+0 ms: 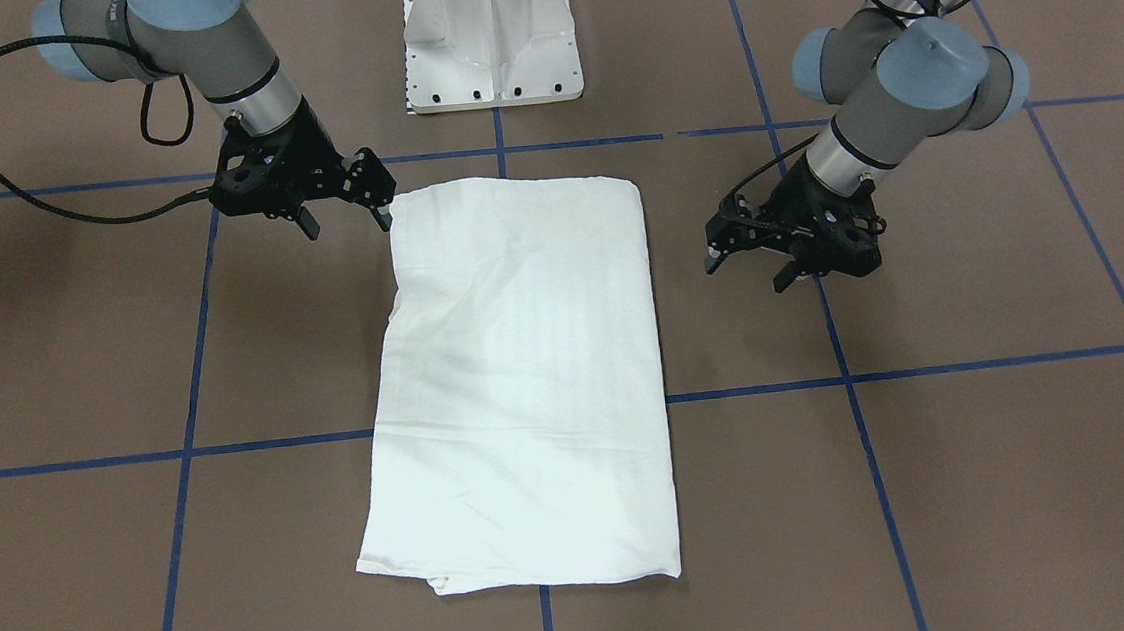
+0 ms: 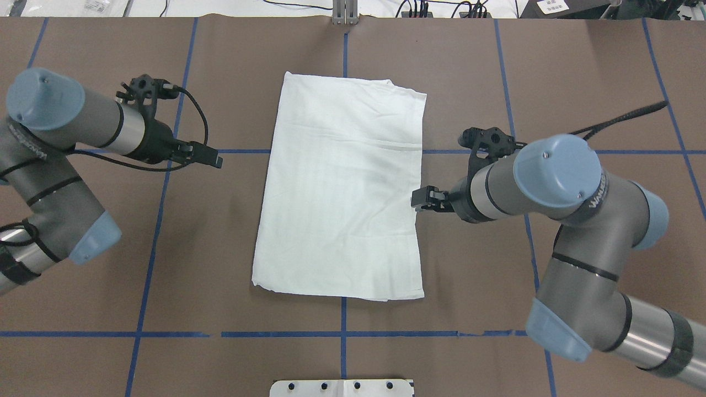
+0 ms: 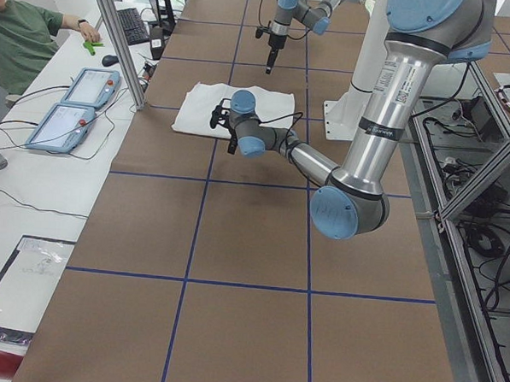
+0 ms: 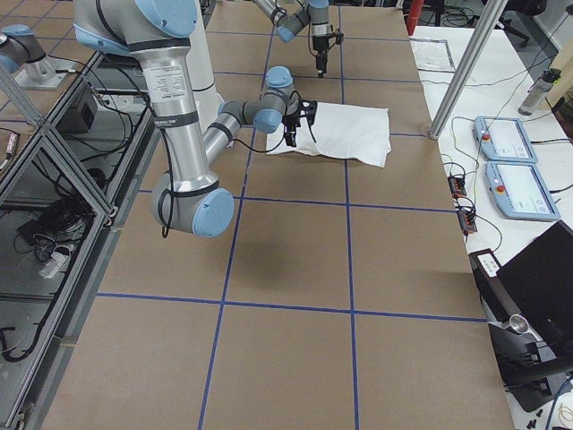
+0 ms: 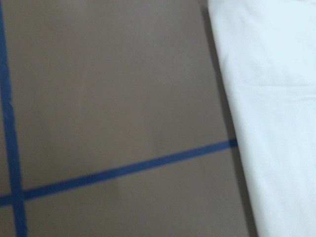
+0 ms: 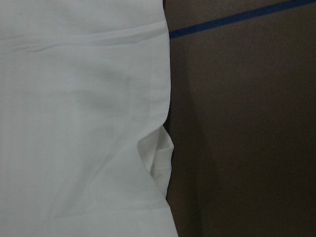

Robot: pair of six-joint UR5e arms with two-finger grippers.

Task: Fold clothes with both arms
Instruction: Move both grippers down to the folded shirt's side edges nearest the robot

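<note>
1. 1 white T-shirt (image 2: 342, 193) is lying at table centre.
2. 2 arms are reaching in: left arm (image 2: 55, 193) at 9 o'clock, right arm (image 2: 579, 259) at 3 o'clock.
3. 1 pedestal base (image 2: 342, 387) is standing at 6 o'clock.
4. 2 pendants (image 3: 91, 87) (image 3: 60, 125) are lying near 1 person (image 3: 19, 42).

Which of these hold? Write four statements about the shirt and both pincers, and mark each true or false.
1. The shirt lies on the table as a long rectangle with no sleeves sticking out. True.
2. The left pincer grips the shirt. False: it is open and over bare table, apart from the cloth.
3. The right pincer is open, beside a corner of the shirt. True.
4. Black printed text shows on the shirt's upper face. False: only plain white cloth shows.
</note>
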